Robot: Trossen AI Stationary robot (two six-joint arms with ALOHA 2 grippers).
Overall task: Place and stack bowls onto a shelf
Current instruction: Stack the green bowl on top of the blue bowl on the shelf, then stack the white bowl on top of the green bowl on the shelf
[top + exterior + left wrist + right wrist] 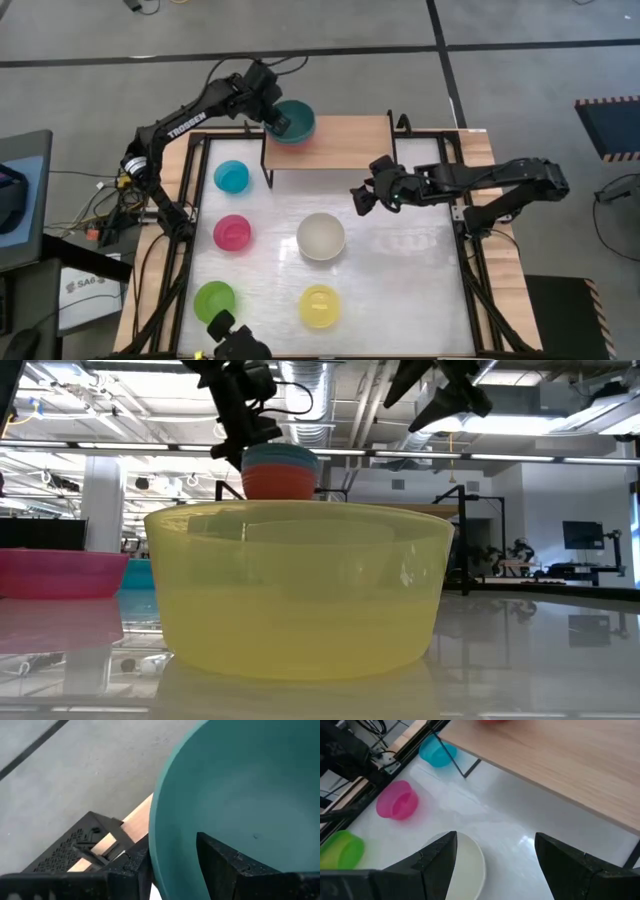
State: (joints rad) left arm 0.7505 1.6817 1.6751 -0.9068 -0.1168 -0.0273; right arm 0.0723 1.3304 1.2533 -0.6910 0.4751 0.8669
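Teal bowl (294,122): at shelf (345,140) left end, its rim between left pincer's part-open fingers. Judged light, stiff, slick; best gripped at rim. Right pincer (357,197): wide, empty, beside white bowl (321,236).

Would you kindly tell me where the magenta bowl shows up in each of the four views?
High view: the magenta bowl sits left of centre on the table, between the cyan bowl and the lime green bowl.
Low view: at the left edge, beside the yellow bowl.
Left wrist view: not in it.
Right wrist view: at the left.
Shared landmark: the cyan bowl, next to it toward the shelf.
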